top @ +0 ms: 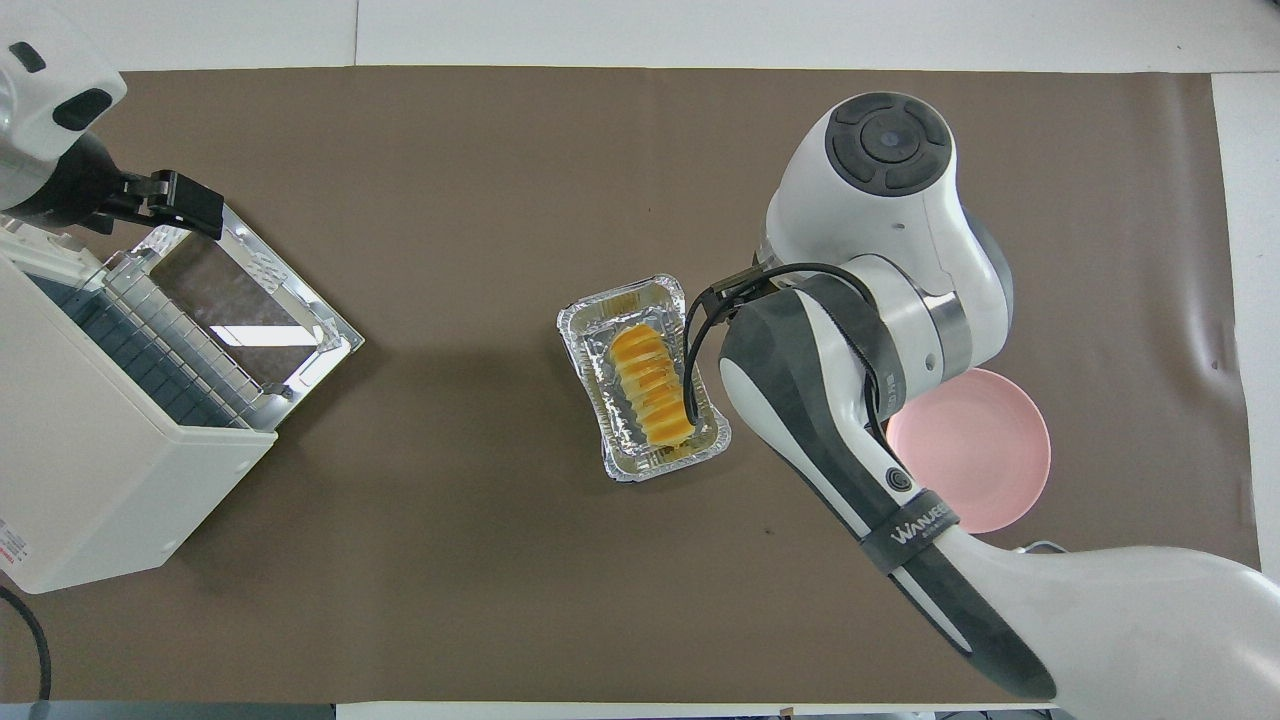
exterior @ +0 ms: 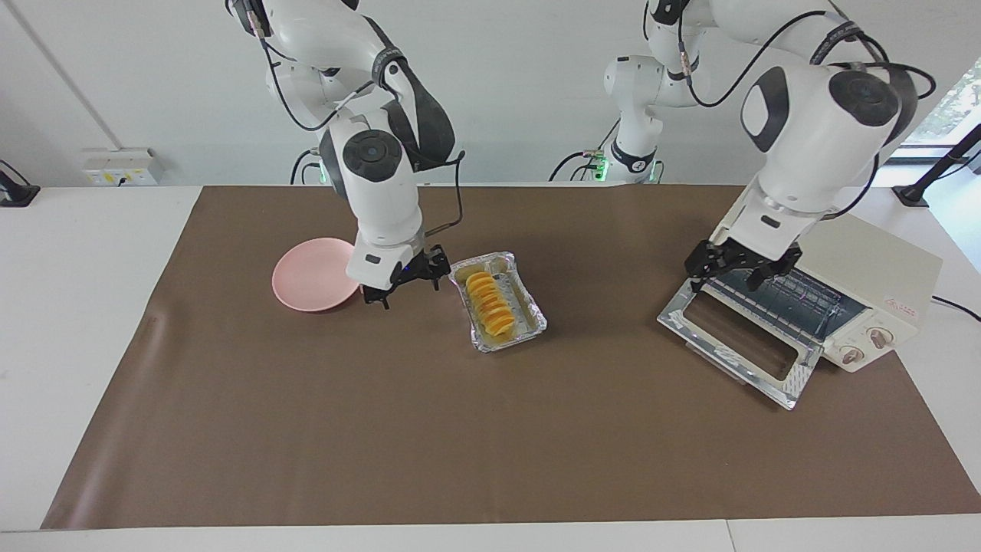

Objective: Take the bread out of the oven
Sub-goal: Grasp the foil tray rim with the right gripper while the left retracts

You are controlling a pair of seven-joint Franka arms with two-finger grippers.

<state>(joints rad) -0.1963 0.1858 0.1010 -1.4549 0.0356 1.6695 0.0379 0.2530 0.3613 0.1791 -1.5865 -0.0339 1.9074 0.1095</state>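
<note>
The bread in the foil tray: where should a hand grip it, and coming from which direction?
Grip the bread across its narrow width at mid-length, coming straight down. It lies flat in the foil tray, whose raised walls block a sideways approach, and its long flanks show a little room for fingers.

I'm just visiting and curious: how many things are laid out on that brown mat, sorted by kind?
Bread: 1
Foil tray: 1
Pink plate: 1
Oven: 1
Total: 4
</note>
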